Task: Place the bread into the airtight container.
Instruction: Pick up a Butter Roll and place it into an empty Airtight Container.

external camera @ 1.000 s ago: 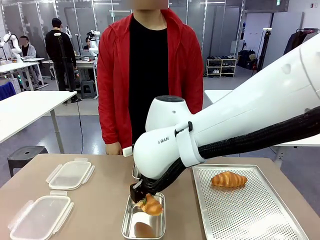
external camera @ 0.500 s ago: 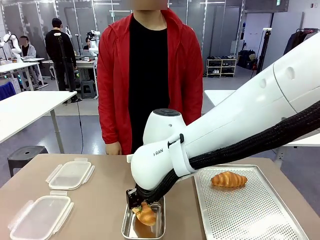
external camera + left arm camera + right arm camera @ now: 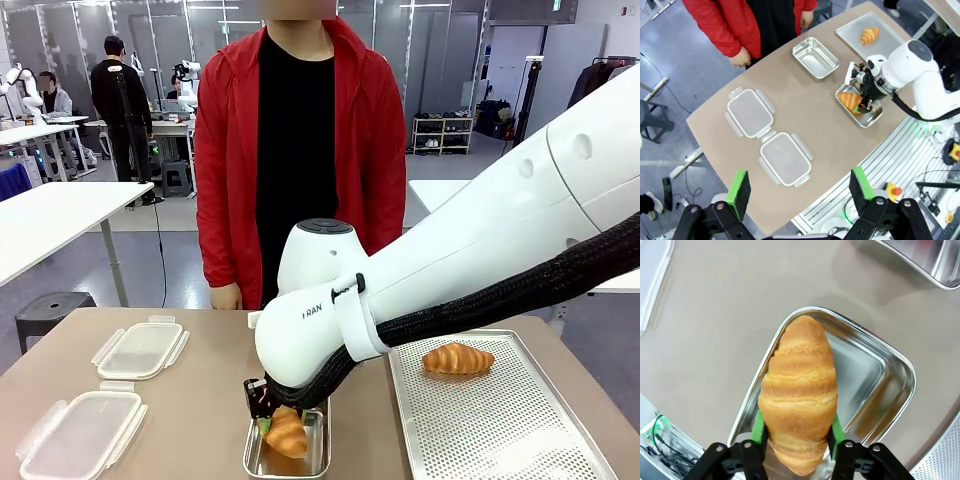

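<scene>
A brown tabletop [image 3: 200, 400] fills the foreground above a grey floor [image 3: 180, 265]. To the left stands a long white table [image 3: 55, 215] with a dark round stool [image 3: 52, 304] beside it. Farther back, desks [image 3: 165, 127] sit before dark-framed glass partitions [image 3: 70, 40], and strip lights [image 3: 215, 8] glow overhead. On the right a low open shelf unit [image 3: 443, 134] holds what may be shoes, near a pale wall [image 3: 510, 60] and a rack of dark clothes [image 3: 600, 75].
</scene>
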`<state>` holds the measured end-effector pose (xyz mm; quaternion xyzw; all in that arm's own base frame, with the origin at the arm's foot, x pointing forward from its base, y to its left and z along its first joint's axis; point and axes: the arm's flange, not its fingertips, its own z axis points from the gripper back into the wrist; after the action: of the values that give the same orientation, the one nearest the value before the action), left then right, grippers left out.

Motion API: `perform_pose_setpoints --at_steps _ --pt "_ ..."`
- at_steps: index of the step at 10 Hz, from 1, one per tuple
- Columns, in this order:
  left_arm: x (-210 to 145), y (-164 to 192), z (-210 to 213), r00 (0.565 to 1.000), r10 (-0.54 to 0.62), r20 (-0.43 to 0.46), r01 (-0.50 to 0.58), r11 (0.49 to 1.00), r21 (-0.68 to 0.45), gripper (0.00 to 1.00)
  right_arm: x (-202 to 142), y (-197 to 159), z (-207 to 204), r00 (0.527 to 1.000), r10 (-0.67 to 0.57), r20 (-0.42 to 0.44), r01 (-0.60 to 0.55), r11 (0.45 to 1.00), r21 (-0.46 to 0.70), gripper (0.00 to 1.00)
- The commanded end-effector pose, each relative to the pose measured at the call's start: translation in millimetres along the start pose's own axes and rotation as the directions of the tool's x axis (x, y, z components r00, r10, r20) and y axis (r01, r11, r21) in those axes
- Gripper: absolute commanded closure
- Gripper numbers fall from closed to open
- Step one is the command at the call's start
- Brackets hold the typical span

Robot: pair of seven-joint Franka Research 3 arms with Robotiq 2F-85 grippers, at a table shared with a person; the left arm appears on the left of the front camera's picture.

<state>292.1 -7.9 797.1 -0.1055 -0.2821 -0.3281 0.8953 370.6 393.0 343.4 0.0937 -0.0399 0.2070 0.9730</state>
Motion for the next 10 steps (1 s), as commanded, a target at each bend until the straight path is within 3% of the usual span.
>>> perform_pose_setpoints --at_steps 1,5,10 --pt "2 -1 2 1.0 -0.001 0.012 0.001 1.0 -0.008 0.0 -3 4 5 0.999 -0.035 -0.001 0.034 0.998 -0.046 0.0" --pt "2 -1 2 1.0 -0.001 0.012 0.001 1.0 -0.008 0.0 -9 -11 12 1.0 -0.021 -0.006 0.021 0.999 -0.034 0.0" --pt "2 -1 2 1.0 -0.001 0.012 0.001 1.0 -0.008 0.0 -3 -1 6 1.0 0.001 -0.016 -0.002 1.0 -0.019 0.0"
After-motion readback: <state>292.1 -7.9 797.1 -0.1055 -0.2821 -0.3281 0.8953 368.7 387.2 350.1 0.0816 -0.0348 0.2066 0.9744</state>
